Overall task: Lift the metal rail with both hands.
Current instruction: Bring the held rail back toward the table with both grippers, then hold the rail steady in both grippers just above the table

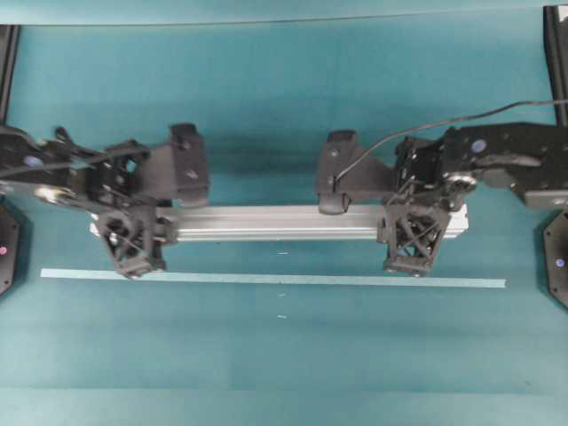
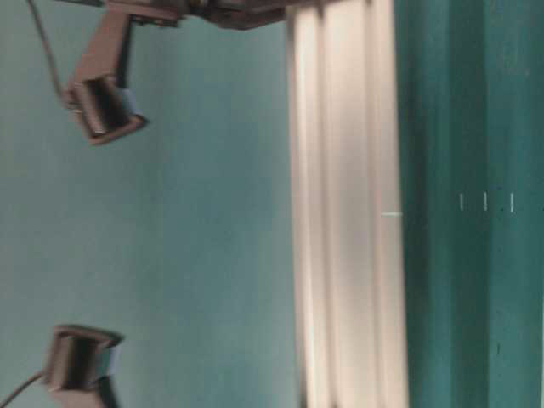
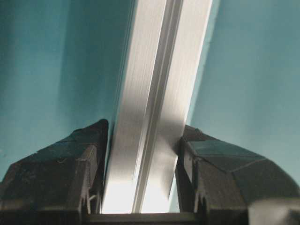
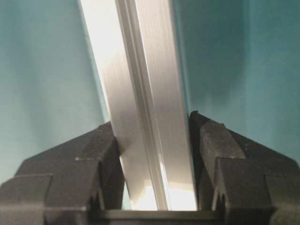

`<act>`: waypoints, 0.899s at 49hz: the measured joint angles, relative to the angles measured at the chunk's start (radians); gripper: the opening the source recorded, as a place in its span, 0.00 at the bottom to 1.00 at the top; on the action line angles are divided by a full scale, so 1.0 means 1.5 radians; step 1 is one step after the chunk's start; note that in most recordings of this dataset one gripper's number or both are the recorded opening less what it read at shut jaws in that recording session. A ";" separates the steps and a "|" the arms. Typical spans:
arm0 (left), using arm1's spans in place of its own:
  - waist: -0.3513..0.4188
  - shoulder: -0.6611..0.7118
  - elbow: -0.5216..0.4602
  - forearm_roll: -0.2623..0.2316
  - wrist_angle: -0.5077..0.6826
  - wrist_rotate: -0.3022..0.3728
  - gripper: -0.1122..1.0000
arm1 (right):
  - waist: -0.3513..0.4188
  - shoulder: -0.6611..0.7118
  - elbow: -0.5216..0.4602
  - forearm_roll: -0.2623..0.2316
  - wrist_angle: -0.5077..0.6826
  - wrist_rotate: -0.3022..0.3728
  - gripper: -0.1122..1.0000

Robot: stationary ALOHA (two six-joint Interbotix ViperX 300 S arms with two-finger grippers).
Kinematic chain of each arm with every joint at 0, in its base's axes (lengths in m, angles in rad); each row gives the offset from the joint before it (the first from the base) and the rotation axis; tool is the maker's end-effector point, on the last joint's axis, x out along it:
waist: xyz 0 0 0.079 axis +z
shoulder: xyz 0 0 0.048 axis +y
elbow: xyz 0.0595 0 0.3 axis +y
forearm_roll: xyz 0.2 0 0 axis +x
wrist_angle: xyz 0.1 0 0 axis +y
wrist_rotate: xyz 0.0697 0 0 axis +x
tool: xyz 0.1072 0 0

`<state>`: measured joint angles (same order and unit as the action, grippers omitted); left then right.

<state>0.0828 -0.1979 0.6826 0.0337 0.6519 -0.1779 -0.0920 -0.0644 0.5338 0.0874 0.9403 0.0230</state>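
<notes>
The metal rail (image 1: 275, 224) is a long silver grooved bar held crosswise over the teal mat. My left gripper (image 1: 133, 235) is shut on it near its left end and my right gripper (image 1: 413, 232) near its right end. In the left wrist view the rail (image 3: 154, 70) runs up between both black fingers, which press its sides at my left gripper (image 3: 144, 136). The right wrist view shows the same grip: the rail (image 4: 136, 61) is clamped in my right gripper (image 4: 152, 124). The table-level view shows the rail (image 2: 348, 212) as a broad blurred band. I cannot tell its height above the mat.
A thin pale-blue tape strip (image 1: 266, 279) lies on the mat just in front of the rail, parallel to it. Black arm bases stand at the left edge (image 1: 7, 244) and right edge (image 1: 557, 266). A black cable (image 1: 461, 118) loops over the right arm.
</notes>
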 measured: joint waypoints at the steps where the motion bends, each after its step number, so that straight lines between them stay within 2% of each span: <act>1: 0.000 0.006 0.001 0.000 -0.005 0.000 0.39 | 0.003 0.003 0.002 0.000 -0.003 0.002 0.45; 12: -0.001 0.053 0.001 0.000 -0.027 0.000 0.39 | 0.016 0.021 0.024 0.001 -0.038 0.016 0.45; 44: -0.027 0.088 0.044 0.000 -0.108 0.000 0.39 | 0.051 0.038 0.082 0.024 -0.146 0.039 0.45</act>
<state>0.0430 -0.0660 0.7486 0.0337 0.4893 -0.1779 -0.0153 -0.0077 0.6565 0.1227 0.7210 0.0813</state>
